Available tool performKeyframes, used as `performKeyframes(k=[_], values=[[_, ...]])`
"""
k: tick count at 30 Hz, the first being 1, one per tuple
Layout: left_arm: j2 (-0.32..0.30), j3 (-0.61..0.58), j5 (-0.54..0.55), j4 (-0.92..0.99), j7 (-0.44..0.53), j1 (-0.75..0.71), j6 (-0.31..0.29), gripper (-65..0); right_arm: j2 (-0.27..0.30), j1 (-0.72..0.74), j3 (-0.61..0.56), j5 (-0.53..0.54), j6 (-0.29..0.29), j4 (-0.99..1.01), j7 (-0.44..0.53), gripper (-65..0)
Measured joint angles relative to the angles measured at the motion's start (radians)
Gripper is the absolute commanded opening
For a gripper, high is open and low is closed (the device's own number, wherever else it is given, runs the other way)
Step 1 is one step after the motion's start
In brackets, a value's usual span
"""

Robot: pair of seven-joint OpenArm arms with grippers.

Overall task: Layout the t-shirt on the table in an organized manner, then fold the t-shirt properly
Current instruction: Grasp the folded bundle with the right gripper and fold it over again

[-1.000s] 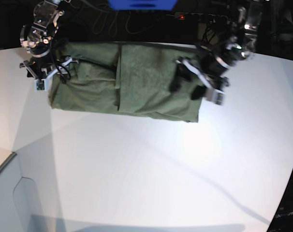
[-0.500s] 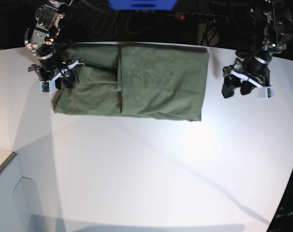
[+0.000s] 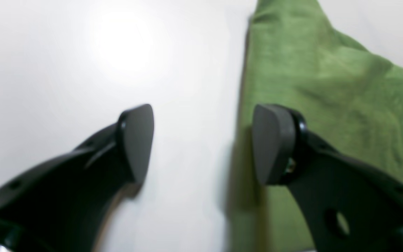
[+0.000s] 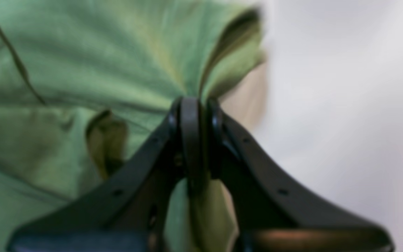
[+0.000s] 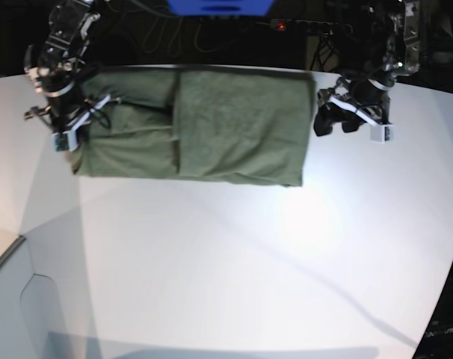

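Where the right tool (image 4: pixel 192 140) pinches: t-shirt (image 5: pixel 211 127) bunched, olive, folded.

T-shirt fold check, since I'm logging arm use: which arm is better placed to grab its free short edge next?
Left, probably. The left gripper is open, straddling the t-shirt edge above the table. The right gripper is already shut on cloth at the other end.
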State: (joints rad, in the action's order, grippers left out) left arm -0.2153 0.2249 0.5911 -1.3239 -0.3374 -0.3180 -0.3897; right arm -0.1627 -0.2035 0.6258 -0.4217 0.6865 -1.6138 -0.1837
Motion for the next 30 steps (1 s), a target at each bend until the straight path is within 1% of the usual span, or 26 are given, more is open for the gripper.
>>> performKeyframes(k=[2, 6, 8, 13, 16, 17, 20, 23, 30], values=[[-0.001, -0.018, 0.002, 0.0, 0.006, 0.003, 0.0, -22.1, 0.013, -0.013, -0.049, 0.005, -0.002, -0.069, 0.008, -65.0], [0.003, -0.067, 0.011, 0.031, 0.013, 0.037, -0.008, -22.1, 0.002, -0.092, -0.184, 0.003, -0.001, -0.168, 0.006, -65.0], [0.0, -0.095, 0.019, 0.061, 0.031, 0.062, -0.019, -22.1, 0.002, -0.13, -0.236, -0.002, 0.0, -0.203, 0.0, -65.0], [-0.003, -0.137, 0.024, 0.095, 0.051, 0.09, -0.022, -22.1, 0.008, -0.192, -0.372, -0.001, -0.002, -0.246, 0.005, -65.0], [0.0, -0.164, 0.025, 0.095, 0.053, 0.094, -0.022, -22.1, 0.01, -0.233, -0.488, -0.002, -0.037, -0.249, 0.002, -65.0], [0.002, -0.172, 0.025, 0.095, 0.055, 0.094, -0.021, -22.1, 0.01, -0.237, -0.522, -0.003, -0.038, -0.247, 0.0, -65.0], [0.021, -0.175, 0.027, 0.095, 0.058, 0.094, -0.022, -22.1, 0.01, -0.223, -0.609, -0.002, -0.056, -0.237, 0.001, -65.0], [0.025, -0.181, 0.028, 0.095, 0.055, 0.095, -0.023, -22.1, 0.01, -0.194, -0.689, -0.002, -0.058, -0.198, 0.004, -65.0], [0.027, -0.182, 0.028, 0.093, 0.053, 0.094, -0.023, -22.1, 0.014, -0.079, -0.821, -0.002, -0.06, -0.038, 0.008, -65.0]])
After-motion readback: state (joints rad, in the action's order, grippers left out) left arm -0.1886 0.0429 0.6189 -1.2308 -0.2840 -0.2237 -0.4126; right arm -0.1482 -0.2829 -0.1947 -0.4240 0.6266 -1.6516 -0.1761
